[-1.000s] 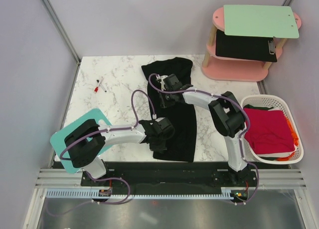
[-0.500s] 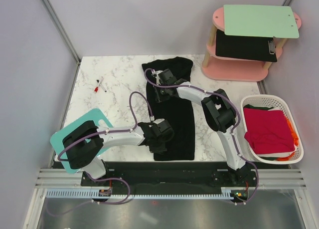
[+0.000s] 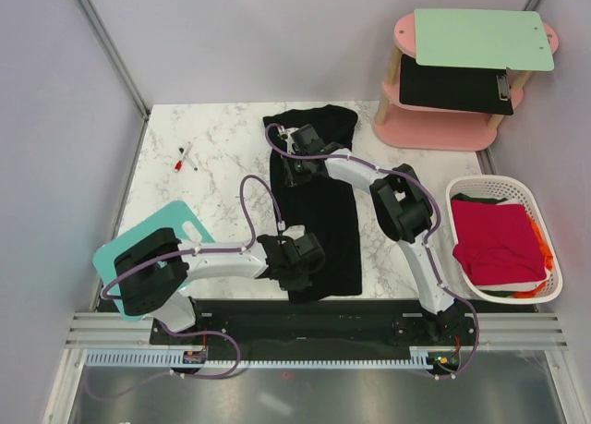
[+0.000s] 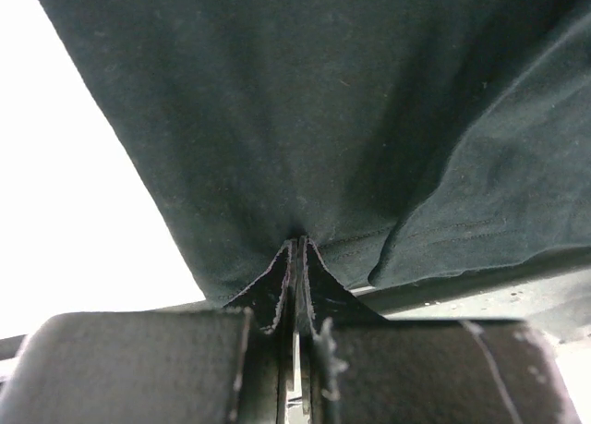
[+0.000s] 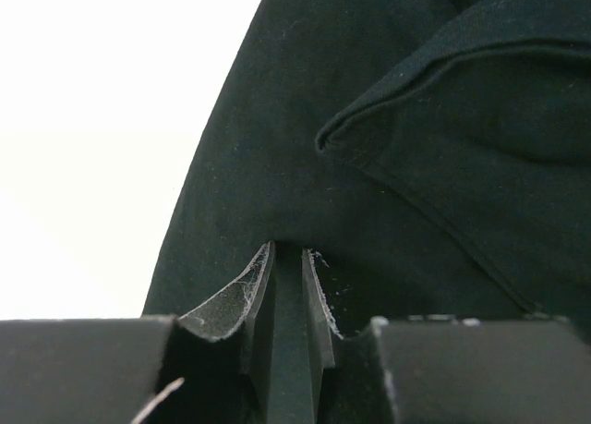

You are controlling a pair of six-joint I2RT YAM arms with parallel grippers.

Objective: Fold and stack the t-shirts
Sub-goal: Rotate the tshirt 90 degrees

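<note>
Black tee (image 3: 325, 223) lies as 1 long narrow strip, pinched by L jaws & R jaws.

My left hand (image 3: 295, 271), pinched on the near hem of the black t-shirt (image 3: 328, 223), has drawn back toward the near edge of the worktop (image 3: 222, 165). My forearm lies lower and flatter with it. My right hand (image 3: 294, 172), gripping the cloth farther up, has slid left to the shirt's left edge, and its elbow has swung leftward too. Between them the shirt has pulled into a slightly narrower, straighter strip, with its near left corner now closer to the worktop's edge.
</note>
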